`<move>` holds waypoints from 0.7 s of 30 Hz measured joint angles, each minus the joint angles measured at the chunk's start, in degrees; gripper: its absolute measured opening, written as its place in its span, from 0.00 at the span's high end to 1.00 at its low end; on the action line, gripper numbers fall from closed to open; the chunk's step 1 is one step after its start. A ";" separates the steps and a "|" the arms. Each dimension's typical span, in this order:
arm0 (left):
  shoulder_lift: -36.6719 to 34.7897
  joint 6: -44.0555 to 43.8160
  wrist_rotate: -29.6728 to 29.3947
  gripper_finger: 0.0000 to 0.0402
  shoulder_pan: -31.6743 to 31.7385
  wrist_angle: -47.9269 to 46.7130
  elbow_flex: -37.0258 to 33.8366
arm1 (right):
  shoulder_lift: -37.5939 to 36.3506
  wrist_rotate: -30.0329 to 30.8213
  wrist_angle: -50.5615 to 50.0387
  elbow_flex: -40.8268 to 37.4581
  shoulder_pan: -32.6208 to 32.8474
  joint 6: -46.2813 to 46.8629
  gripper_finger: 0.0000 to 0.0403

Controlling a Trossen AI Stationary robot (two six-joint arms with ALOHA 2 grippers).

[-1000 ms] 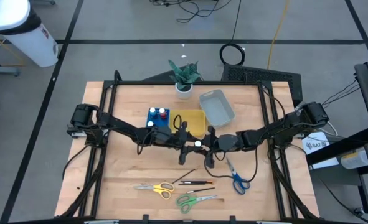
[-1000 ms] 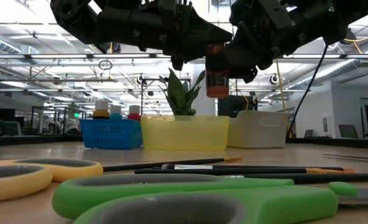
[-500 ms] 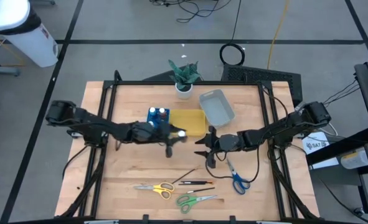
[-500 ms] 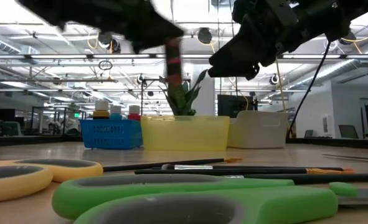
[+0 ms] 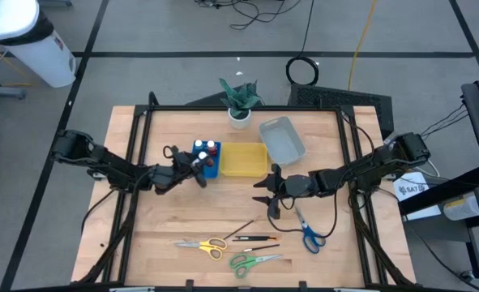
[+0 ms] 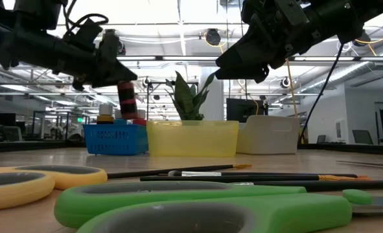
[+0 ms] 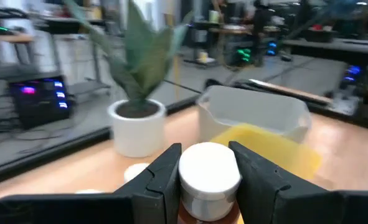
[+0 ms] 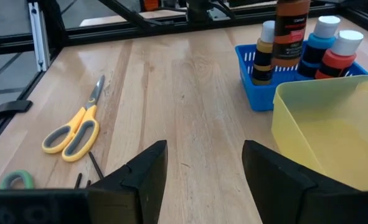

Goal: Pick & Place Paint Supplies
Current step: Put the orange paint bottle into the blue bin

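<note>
Lowering the bottle cleanly is what matters now. The left gripper (image 5: 197,169) pinches a small paint bottle (image 6: 126,101) with a white cap, fingers (image 7: 165,174) pressed on either side of it, and hangs just above the near edge of the blue tray (image 6: 115,138), where three other bottles (image 8: 314,38) already stand. I judge the free slot to be the near one, so the bottle should come down upright, clear of its neighbours' caps, and be let go only once its base is seated. The right gripper (image 5: 270,195) waits over the middle of the table with its jaws spread, empty. Brushes (image 5: 255,238) and three pairs of scissors (image 5: 258,260) lie along the near side, not yet collected.
</note>
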 joint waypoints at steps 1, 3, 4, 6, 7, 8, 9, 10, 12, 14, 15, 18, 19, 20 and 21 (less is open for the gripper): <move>-0.08 0.03 -0.51 0.70 -0.15 0.10 0.03 | 0.00 0.02 0.03 0.00 0.00 0.01 0.52; -0.09 -0.57 -0.49 0.70 -0.32 -0.36 0.09 | 0.00 0.02 0.03 0.00 0.00 0.00 0.53; -0.07 -1.22 -0.03 0.70 -0.37 -0.96 0.09 | 0.00 0.02 0.02 0.00 0.02 0.00 0.53; -0.07 -3.30 0.46 0.70 -0.58 -2.67 0.09 | 0.00 0.02 0.01 0.00 0.01 0.00 0.53; -0.09 -4.51 0.30 0.70 -0.72 -4.14 0.09 | 0.00 0.02 0.02 0.00 0.01 0.00 0.53; -0.07 -5.81 0.30 0.70 -0.78 -6.19 0.09 | 0.00 0.02 0.02 0.00 0.02 0.00 0.53; -0.07 -7.45 0.30 0.70 -0.82 -8.28 0.09 | 0.00 0.02 0.00 0.00 0.02 0.00 0.53; -0.07 -9.36 0.26 0.70 -0.82 -10.42 0.09 | 0.00 0.02 0.00 0.00 0.00 0.00 0.53; -0.02 -13.02 -0.62 0.70 -0.82 -14.03 0.09 | 0.00 0.02 0.02 0.00 0.00 0.00 0.53; 0.27 -14.54 -1.52 0.70 -0.82 -15.54 0.09 | 0.00 0.04 0.02 0.00 0.00 0.00 0.53; 0.49 -14.50 -1.68 0.70 -0.82 -15.31 0.09 | 0.00 0.04 0.03 0.00 0.01 0.00 0.53; 0.61 -14.44 -1.65 0.70 -0.78 -15.05 0.09 | 0.00 0.07 0.04 0.00 0.00 0.00 0.54; 0.61 -14.51 -1.54 0.70 -0.67 -15.07 0.09 | 0.00 0.07 0.04 0.00 0.00 0.00 0.54; 0.63 -14.51 -1.41 0.70 -0.60 -15.11 0.09 | 0.00 0.07 0.04 0.00 -0.03 0.00 0.54; 0.63 -14.51 -1.44 0.70 -0.58 -15.12 0.09 | 0.00 0.07 0.04 0.00 -0.04 0.00 0.54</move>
